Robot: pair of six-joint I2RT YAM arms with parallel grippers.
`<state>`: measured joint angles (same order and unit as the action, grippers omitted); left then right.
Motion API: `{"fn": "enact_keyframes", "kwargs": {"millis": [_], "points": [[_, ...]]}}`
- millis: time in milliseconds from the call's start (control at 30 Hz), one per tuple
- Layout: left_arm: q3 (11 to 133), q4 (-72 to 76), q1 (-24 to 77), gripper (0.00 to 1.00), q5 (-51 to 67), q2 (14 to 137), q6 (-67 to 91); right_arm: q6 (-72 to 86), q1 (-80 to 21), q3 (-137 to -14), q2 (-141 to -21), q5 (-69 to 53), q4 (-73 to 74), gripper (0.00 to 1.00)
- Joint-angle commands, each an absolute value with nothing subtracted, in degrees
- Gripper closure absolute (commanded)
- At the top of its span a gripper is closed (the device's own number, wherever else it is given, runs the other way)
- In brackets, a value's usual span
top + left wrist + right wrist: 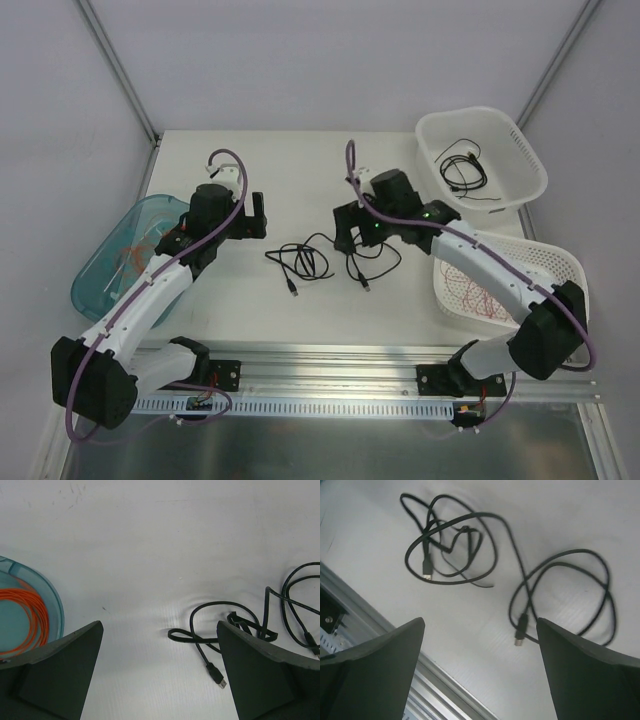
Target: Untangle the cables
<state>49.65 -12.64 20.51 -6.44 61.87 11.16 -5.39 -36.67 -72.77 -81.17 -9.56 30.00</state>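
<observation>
White bench (285, 170), black cables (305, 262) sprawled mid-surface between the arms. Left tool (159, 626) and right tool (480, 622) both gape, grasping nothing. Light, floppy, probably slippery wire, so I'd pinch beside a plug (216, 674).

No legible txt, label, brand, no. or sign is found in any view. Markings on the plugs of the black cables (300, 262), if any, are too small & blurred to be read. Small parts mounted at the slotted rail (330, 404) along the near edge of the desk (280, 180) are likewise too small to be made out.
</observation>
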Motion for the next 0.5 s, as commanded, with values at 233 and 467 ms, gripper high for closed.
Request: {"fn": "enact_keyframes", "kwargs": {"millis": [233,467], "points": [[49.57,-10.81,18.81,0.01,-9.22,63.28,12.83,3.86,-55.89,-65.74,-86.39,1.06,8.71,0.13],[49.75,-10.81,16.18,0.01,-9.49,63.99,14.24,8.08,-57.13,-67.15,-94.48,-1.30,1.41,0.37]]}}
